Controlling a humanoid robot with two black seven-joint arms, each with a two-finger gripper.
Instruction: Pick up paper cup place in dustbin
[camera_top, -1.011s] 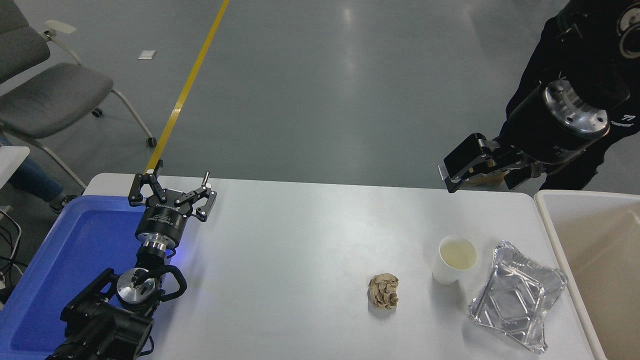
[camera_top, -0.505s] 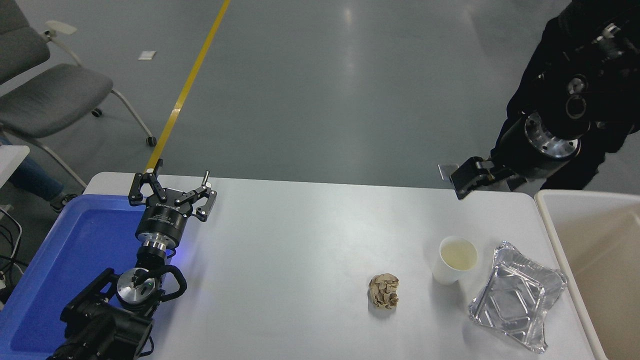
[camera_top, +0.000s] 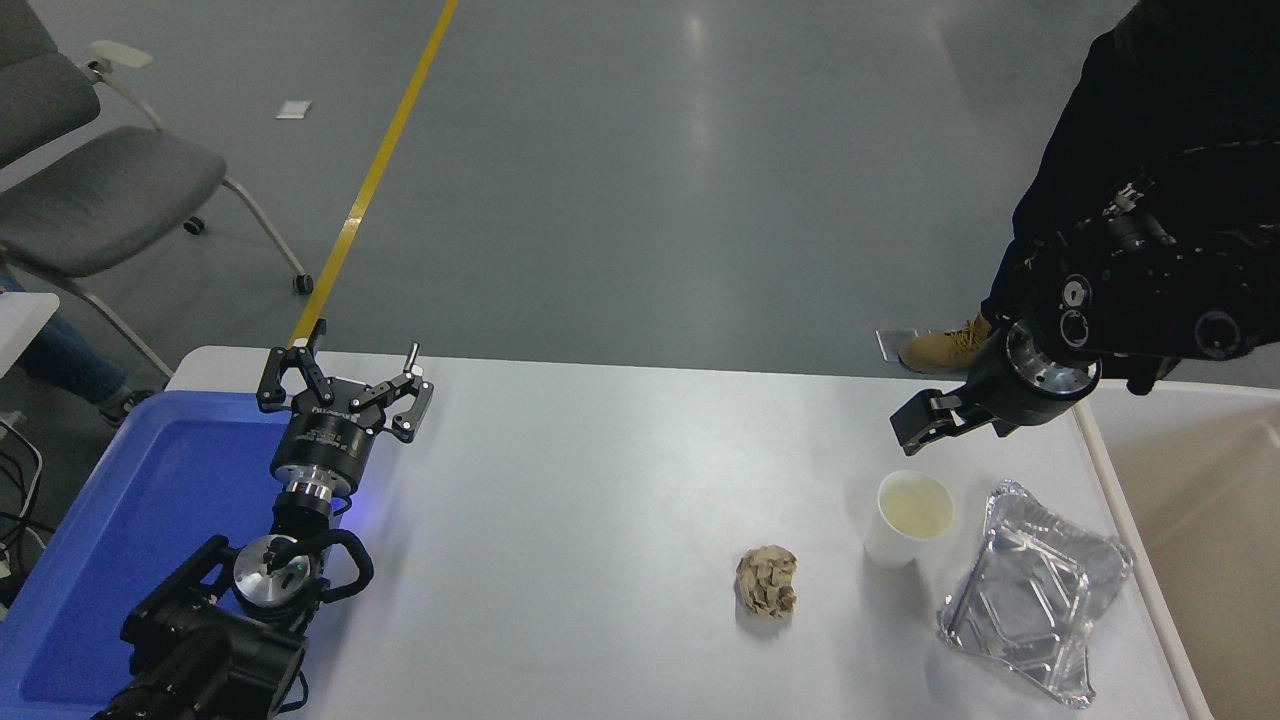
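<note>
We view the white table (camera_top: 600, 500) from above on the robot's side. The paper cup (camera_top: 908, 520) stands upright on the table's right part, its cream-coloured inside facing up, untouched by either gripper. Just to its right, and slightly nearer to us, lies the crinkled silver foil tray (camera_top: 1030, 592); we cannot tell whether cup and tray touch. To the cup's left and a little nearer to us lies the crumpled brown paper ball (camera_top: 768, 582), clearly apart from the cup. The dustbin (camera_top: 1210, 520), beige with a thick rim, occupies the right edge of the view beside the table.

The right arm enters from the right edge and reaches over the dustbin's far corner. Its right gripper (camera_top: 925, 422) hangs above the table just beyond the cup, nothing held; we see it end-on as a dark block, so we cannot tell how its fingers stand.

The left gripper (camera_top: 345, 372) sits parked at the lower left, at the far edge of the blue plastic tray (camera_top: 120, 520), its fingers spread apart and empty.

Beyond the table, at upper right, we see a person's dark clothing and a tan boot (camera_top: 945, 348) on the grey floor. A grey chair (camera_top: 90, 190) stands at upper left beside a yellow floor line (camera_top: 385, 160).
</note>
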